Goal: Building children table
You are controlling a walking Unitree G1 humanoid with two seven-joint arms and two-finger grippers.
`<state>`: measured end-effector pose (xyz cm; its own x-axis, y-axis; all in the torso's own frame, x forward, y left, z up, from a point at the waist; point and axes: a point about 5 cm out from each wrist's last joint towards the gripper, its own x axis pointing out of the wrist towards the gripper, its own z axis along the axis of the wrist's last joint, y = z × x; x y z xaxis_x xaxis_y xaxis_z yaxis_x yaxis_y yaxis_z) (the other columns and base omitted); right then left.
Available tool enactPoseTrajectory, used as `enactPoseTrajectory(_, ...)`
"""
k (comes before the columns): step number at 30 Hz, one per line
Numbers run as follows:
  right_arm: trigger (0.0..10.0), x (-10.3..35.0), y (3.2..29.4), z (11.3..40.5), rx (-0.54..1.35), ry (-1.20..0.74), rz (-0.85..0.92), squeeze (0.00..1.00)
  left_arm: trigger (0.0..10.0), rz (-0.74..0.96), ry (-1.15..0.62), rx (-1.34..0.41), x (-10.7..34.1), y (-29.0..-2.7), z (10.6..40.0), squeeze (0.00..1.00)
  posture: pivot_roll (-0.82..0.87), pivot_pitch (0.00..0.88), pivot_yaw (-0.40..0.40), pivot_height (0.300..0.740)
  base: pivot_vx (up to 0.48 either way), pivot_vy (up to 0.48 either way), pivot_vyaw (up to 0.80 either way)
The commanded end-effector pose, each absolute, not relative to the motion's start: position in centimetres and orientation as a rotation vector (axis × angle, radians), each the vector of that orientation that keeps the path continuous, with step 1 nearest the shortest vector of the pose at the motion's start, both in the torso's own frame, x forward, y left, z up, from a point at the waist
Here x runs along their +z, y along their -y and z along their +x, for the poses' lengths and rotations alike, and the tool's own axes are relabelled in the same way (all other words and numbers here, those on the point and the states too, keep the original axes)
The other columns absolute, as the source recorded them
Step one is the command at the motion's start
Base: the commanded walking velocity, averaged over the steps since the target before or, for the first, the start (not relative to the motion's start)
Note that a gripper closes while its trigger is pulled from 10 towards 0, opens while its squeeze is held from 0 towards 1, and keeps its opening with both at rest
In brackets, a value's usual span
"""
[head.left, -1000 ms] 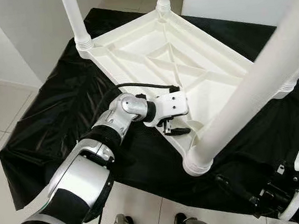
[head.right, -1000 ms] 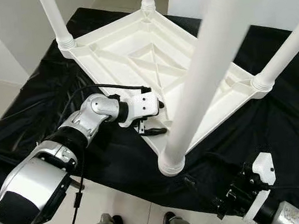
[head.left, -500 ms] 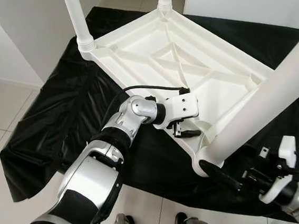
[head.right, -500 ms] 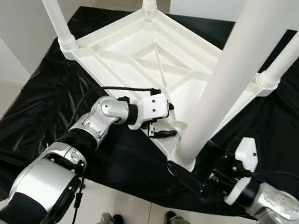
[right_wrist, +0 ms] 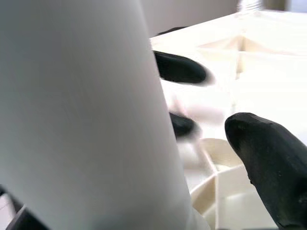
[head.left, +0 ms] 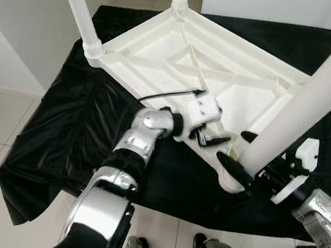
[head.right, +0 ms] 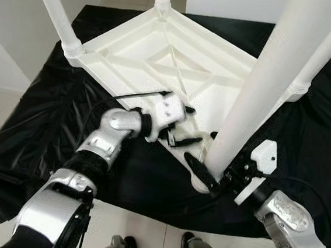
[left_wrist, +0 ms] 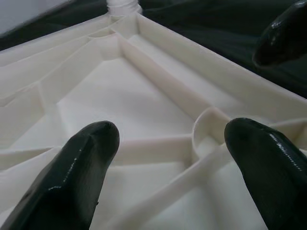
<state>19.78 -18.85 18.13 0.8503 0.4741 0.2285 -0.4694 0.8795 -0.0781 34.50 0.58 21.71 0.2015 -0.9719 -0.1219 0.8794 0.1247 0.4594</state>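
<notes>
Now straddling the near leg point(head.left: 294, 120) with right tool point(head.left: 239, 158) spread, left tool point(head.left: 214, 138) spread, bracing tabletop point(head.left: 164, 54).

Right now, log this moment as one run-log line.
stage: leg fitting | table: upside down on black cloth | right hand: open around near leg base | left hand: open over table underside

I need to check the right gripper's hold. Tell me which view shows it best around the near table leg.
The right eye view: the right gripper straddles the near leg at its base, fingers open. Left eye view shows the same, less centred. Right wrist view gives a blurred close-up.
</notes>
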Motion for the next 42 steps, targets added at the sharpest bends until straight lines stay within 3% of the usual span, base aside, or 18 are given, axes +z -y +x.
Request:
enactPoseTrajectory(1, 10.0, 18.2, 19.9, 19.7, 0.419, 0.258, -0.02, 0.0, 10.0, 0.408, 0.224, -1.238, 21.6, -1.4, 34.9, 0.0, -0.03, 0.231, 0.008, 0.74, 0.0, 0.0, 0.0)
enactPoseTrajectory(8, 10.0, 18.2, 20.6, 21.0, 0.347, 0.276, -0.008, 0.0, 10.0, 0.159, 0.172, -1.099, 21.3, -6.5, 32.8, 0.0, 0.0, 0.224, -0.023, 0.74, 0.0, 0.0, 0.0)
enactPoseTrajectory(20, 10.0, 18.0, 21.3, 23.1, 0.352, 0.22, -0.032, 0.0, 10.0, -0.027, 0.101, -0.925, 20.1, -8.4, 30.9, 0.0, 0.02, 0.201, -0.049, 0.74, 0.0, 0.0, 0.0)
enactPoseTrajectory(30, 10.0, 18.7, 19.5, 23.8, 0.541, 0.248, -0.045, 0.0, 10.0, -0.003, 0.08, -1.057, 20.4, -7.4, 27.7, 0.0, 0.03, 0.183, -0.059, 0.74, 0.0, 0.0, 0.0)
enactPoseTrajectory(33, 10.0, 19.3, 19.2, 24.0, 0.687, 0.239, -0.06, 0.0, 10.0, 0.025, 0.086, -1.221, 20.5, -6.8, 25.4, 0.0, 0.03, 0.174, -0.058, 0.74, 0.0, 0.0, 0.0)
enactPoseTrajectory(42, 9.8, 19.3, 20.2, 24.1, 0.743, 0.215, -0.118, 0.0, 10.0, 0.03, 0.067, -1.312, 20.4, -7.1, 24.6, 0.0, 0.04, 0.173, -0.054, 0.74, 0.0, 0.0, 0.0)
